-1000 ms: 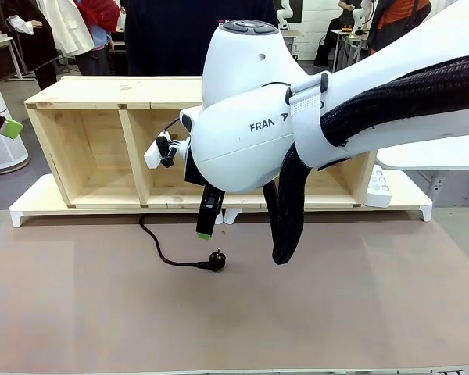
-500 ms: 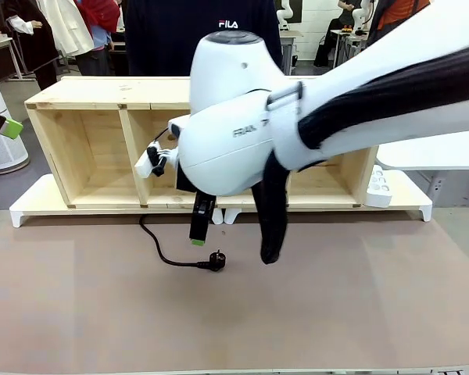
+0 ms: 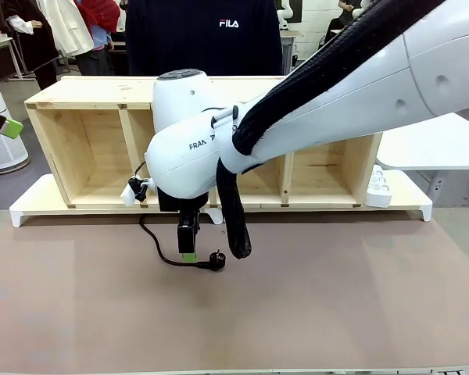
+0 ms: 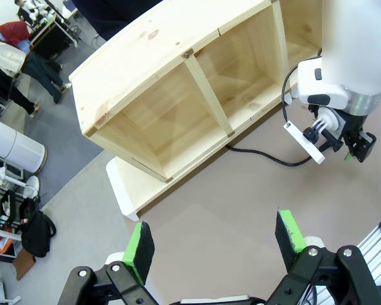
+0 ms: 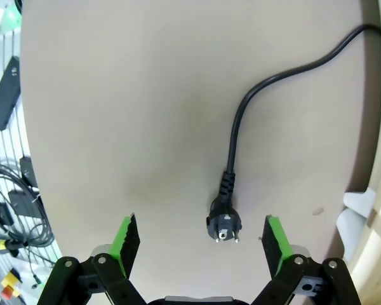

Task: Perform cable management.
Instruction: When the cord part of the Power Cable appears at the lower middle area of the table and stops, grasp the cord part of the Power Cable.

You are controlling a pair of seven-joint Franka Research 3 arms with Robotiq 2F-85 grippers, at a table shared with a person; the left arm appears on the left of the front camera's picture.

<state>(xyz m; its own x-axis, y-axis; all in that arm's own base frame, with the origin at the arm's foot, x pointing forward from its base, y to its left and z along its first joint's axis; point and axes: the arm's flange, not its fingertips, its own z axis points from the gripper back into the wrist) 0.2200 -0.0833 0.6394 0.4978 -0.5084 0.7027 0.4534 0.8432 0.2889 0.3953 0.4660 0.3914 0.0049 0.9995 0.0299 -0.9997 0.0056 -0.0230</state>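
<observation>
Cable (image 5: 234,133); "FILA" on person's shirt (image 3: 203,43)

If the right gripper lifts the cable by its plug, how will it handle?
Likely floppy: the cable lies in loose curves on the table, so the rest should trail behind. The plug looks small and rigid, probably a firm hold for the open right gripper. Its far end runs toward the wooden shelf, so it may snag there.

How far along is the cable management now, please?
Nothing looks done yet: the cable lies loose on the table, running from the wooden shelf to its plug. In hand: the right claw hangs open above the plug. Left: open and holding nothing.
</observation>
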